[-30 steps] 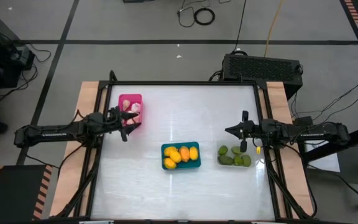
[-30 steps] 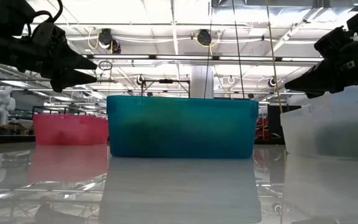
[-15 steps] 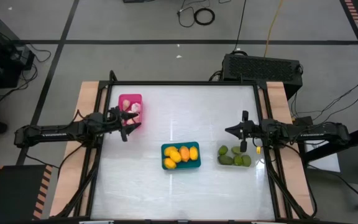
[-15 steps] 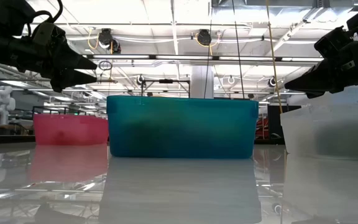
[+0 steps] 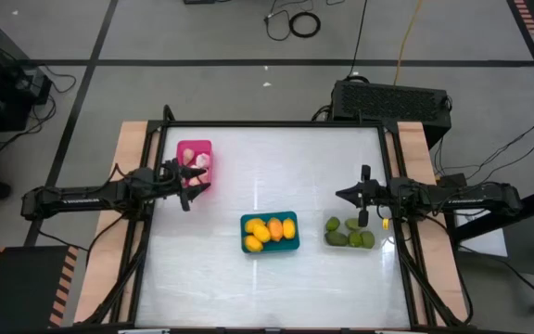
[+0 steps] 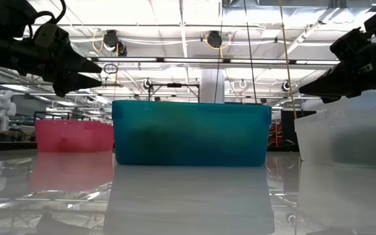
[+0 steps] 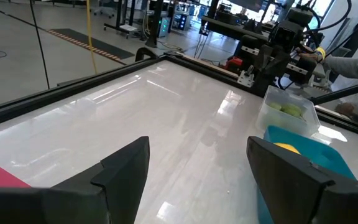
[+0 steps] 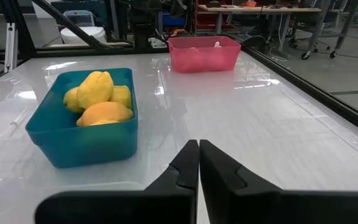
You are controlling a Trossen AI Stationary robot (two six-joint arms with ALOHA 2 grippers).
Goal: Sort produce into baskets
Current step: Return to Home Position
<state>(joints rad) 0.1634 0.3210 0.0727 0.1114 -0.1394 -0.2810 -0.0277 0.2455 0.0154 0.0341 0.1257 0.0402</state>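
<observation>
- Left gripper point(image 5: 193, 186): fingers spread wide, nothing between them, raised at the near end of the pink bin point(image 5: 178, 158) by the table's point(image 5: 276, 158) left edge.
- Right gripper point(image 5: 345, 195): fingers pressed together, empty, raised just beside the clear bin point(image 6: 348, 140) near the right edge.
- Yellow fruits point(image 5: 269, 230) fill the teal bin point(image 5: 270, 249), between the others toward the near edge.
- Green fruits point(image 5: 349, 232) lie in the clear bin.
- Bulbs point(image 5: 201, 160) lie in the pink bin.

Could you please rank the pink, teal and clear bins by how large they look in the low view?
1. Teal bin
2. Clear bin, cut off by the picture's edge
3. Pink bin
Nearness to the camera skews this, so their real sizes stay unsure.
</observation>
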